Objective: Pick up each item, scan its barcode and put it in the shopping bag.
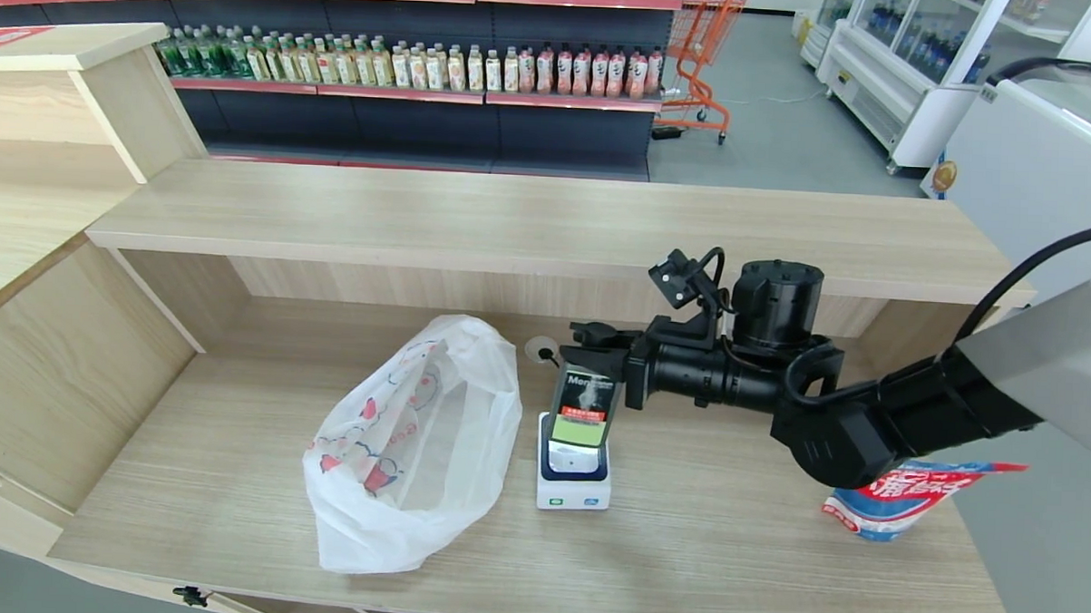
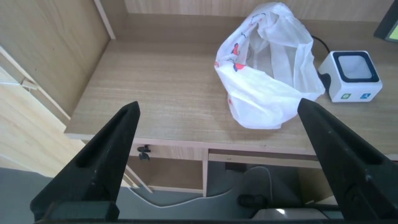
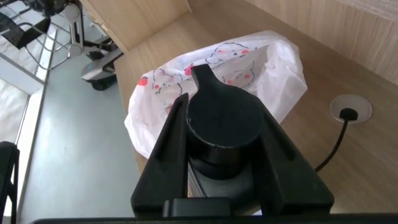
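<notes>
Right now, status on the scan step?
Left gripper open, off the counter front edge. Right gripper shut on black-capped bottle, over scanner. Shopping bag beside scanner, nothing between. Packet at counter's right end.

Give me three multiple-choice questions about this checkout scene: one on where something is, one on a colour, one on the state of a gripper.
1. Where does the shopping bag lie?
A. On the counter, to the left of the scanner
B. On the upper ledge
C. Inside the orange trolley

2. What colour is the scanner's casing, mainly?
A. Orange
B. White
C. Green

3. What state is the right gripper in?
A. Open and empty
B. Shut on the bag
C. Shut on the black-capped bottle

Answers: 1 A, the head view shows the bag beside the scanner on the robot's left. 2 B, the scanner's sides are white. 3 C, the fingers clamp the bottle above the scanner.
</notes>
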